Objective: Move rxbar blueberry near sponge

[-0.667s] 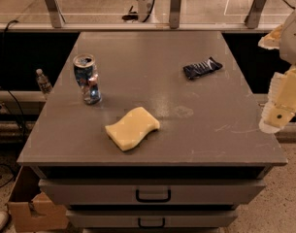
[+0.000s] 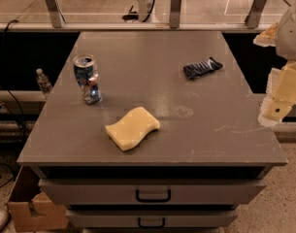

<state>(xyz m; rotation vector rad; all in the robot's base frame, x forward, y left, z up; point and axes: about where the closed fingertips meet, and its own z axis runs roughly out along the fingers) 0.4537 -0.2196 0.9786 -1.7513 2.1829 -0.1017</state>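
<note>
Atop the cabinet (image 2: 152,52) we find rxbar blueberry (image 2: 202,68) well apart from sponge (image 2: 133,128); gripper (image 2: 276,111) beside right edge, wide open.

Barely anything has changed — the gripper (image 2: 275,111), just off the table (image 2: 225,144) at its right edge, has crept a touch, at the same height.

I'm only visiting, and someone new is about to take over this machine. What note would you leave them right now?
Hand: off the right edge of the table, touching nothing.
Rxbar blueberry: lying flat on the far right of the table.
Sponge: near the front centre, well apart from the bar.
Drink can: upright on the left.
Done: nothing yet; the bar has not been picked up.
Left: reach the bar, pick it up and set it beside the sponge.
</note>
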